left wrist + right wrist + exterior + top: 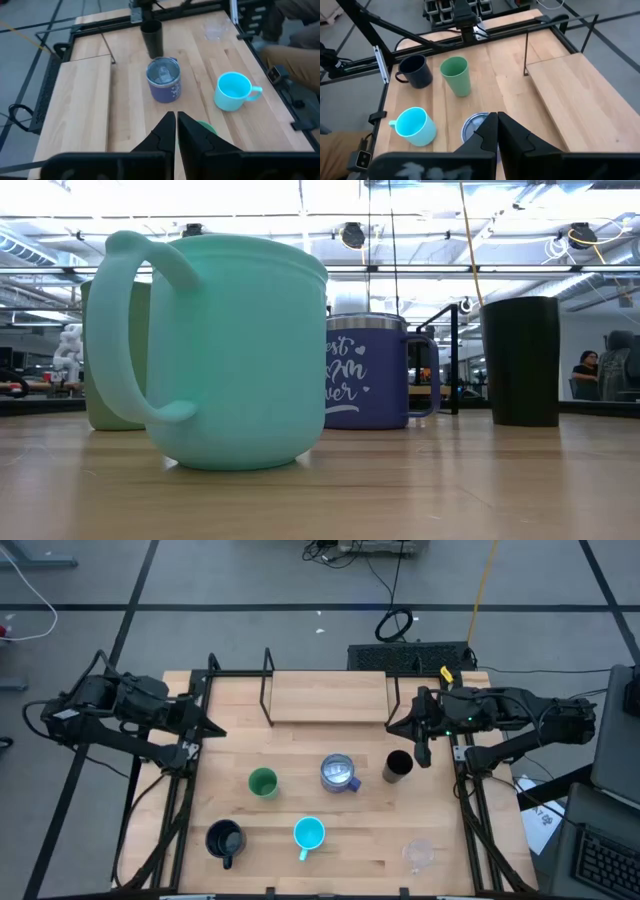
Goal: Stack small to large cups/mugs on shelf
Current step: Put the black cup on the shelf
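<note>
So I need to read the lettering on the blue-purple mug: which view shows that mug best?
The low view: the blue-purple mug stands side-on, white lettering facing the camera, though the cyan mug covers its left edge. The high view shows mostly its top, the left wrist view shows it small, the right wrist view just a rim sliver.

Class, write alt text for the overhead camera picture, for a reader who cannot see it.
Six cups stand on a wooden table in front of an empty shelf: green cup, purple mug, dark tumbler, black mug, cyan mug, clear cup. Two robot arms move at either side.
</note>
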